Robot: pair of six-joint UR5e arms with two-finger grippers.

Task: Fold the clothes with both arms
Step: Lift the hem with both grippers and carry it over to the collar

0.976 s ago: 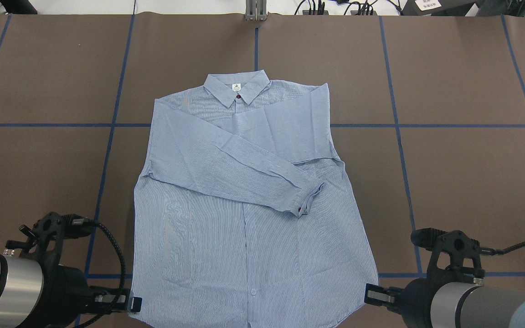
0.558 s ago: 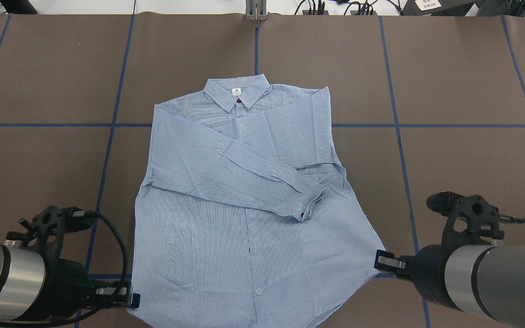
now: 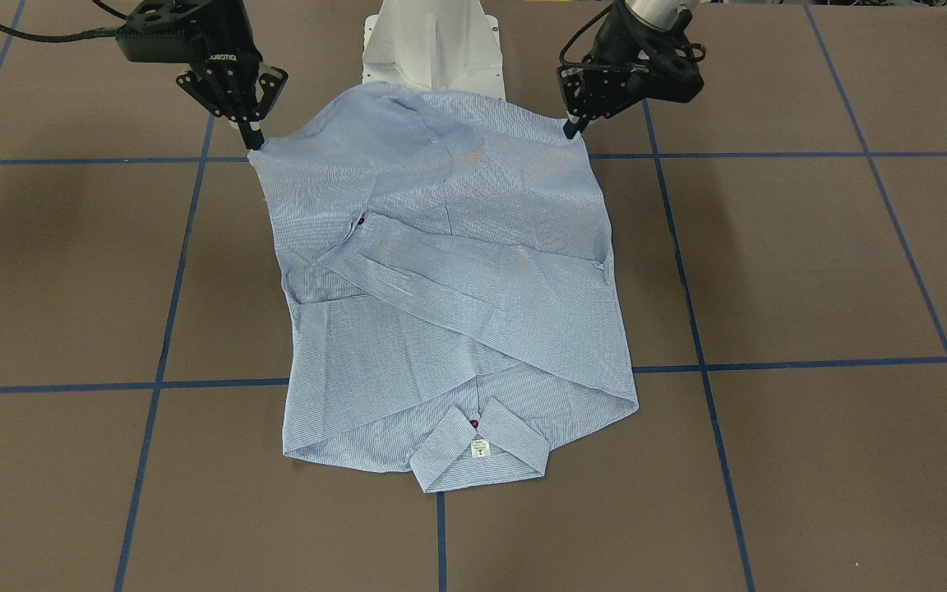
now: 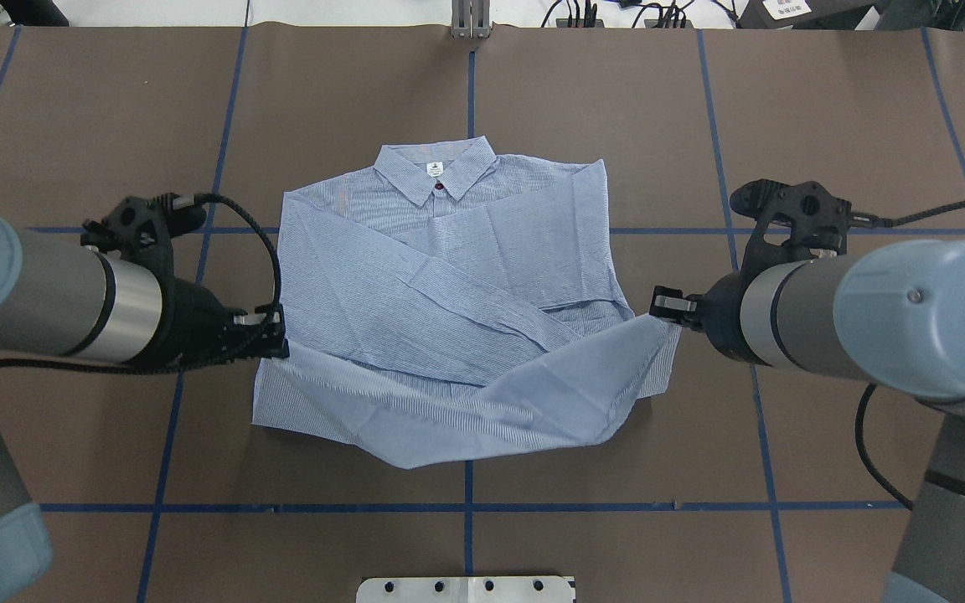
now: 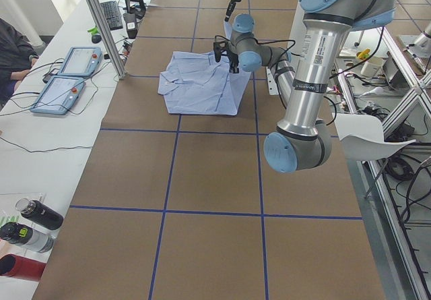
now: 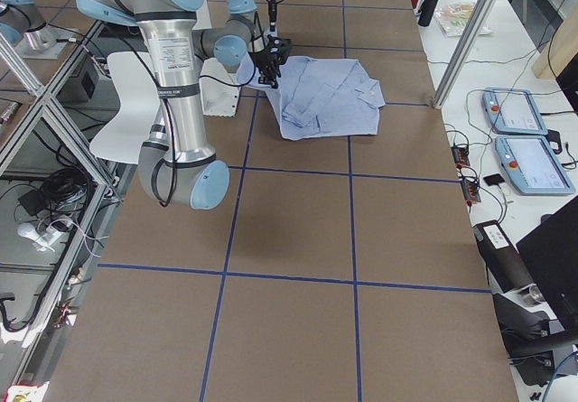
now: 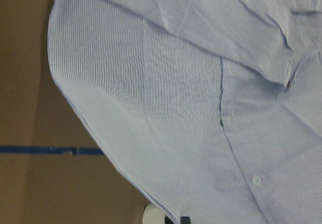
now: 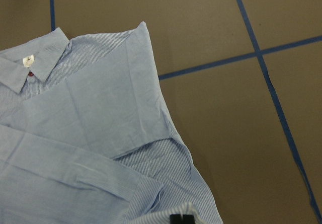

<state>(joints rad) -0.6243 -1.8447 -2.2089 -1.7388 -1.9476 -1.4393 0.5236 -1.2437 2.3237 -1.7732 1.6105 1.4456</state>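
The light blue, finely striped shirt (image 4: 449, 276) lies front up on the bench (image 4: 826, 126), collar (image 4: 435, 167) farthest from the robot, sleeves folded across the chest. Its lower half (image 4: 491, 419) hangs raised and sagging between the left end effector (image 4: 275, 322) and the right end effector (image 4: 660, 303), each clamped on a bottom corner.

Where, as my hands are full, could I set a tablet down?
Bare table beyond the collar to the far edge, and both far corners. Crowded: beside the shirt, where the left arm and right arm hold its hem.

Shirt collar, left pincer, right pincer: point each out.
shirt collar (image 4: 403, 172): overhead exterior, on the flap at the view's left.
left pincer (image 4: 277, 332): overhead exterior, midway between fingertips.
right pincer (image 4: 657, 302): overhead exterior, midway between fingertips.
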